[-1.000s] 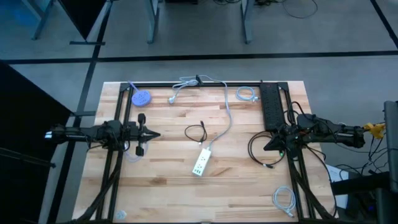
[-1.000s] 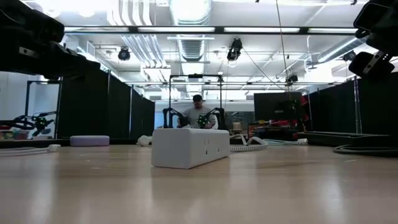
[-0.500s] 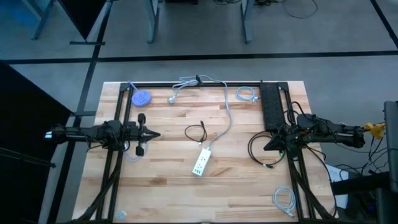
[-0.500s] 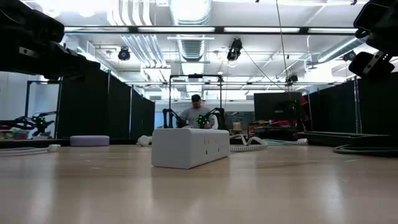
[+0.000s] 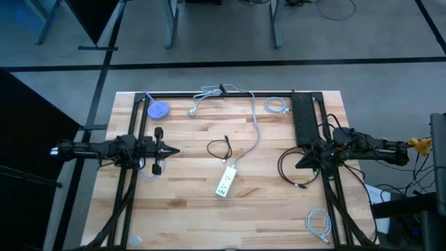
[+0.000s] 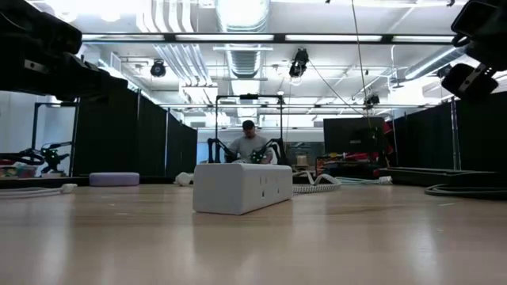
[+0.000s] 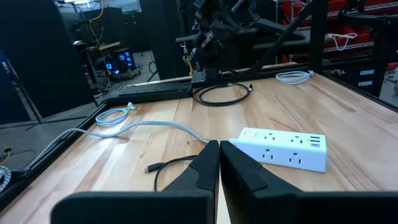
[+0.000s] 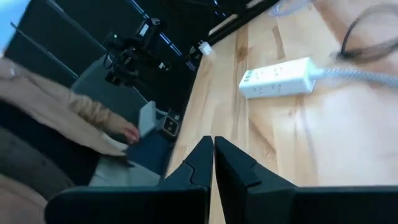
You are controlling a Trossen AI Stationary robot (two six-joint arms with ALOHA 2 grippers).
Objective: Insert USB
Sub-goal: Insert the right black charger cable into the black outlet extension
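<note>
A white power strip (image 5: pixel 224 183) lies flat near the table's middle, and its braided cord (image 5: pixel 255 129) runs to the far edge. The strip also shows in the low view (image 6: pixel 242 188), the left wrist view (image 7: pixel 283 148) and the right wrist view (image 8: pixel 280 78). A thin black USB cable (image 5: pixel 224 160) lies looped just beyond the strip, with its plug (image 7: pixel 152 168) flat on the wood. My left gripper (image 5: pixel 173 150) hovers shut left of the cable. My right gripper (image 5: pixel 300 164) hovers shut right of the strip. Neither touches anything.
A black power bar (image 5: pixel 303 118) and a coiled black cable (image 5: pixel 284 167) lie by the right arm. White coiled cables (image 5: pixel 277 106) (image 5: pixel 318 224) and a blue disc (image 5: pixel 159 109) lie near the edges. A person's hand (image 8: pixel 130 134) shows beyond the table's near edge.
</note>
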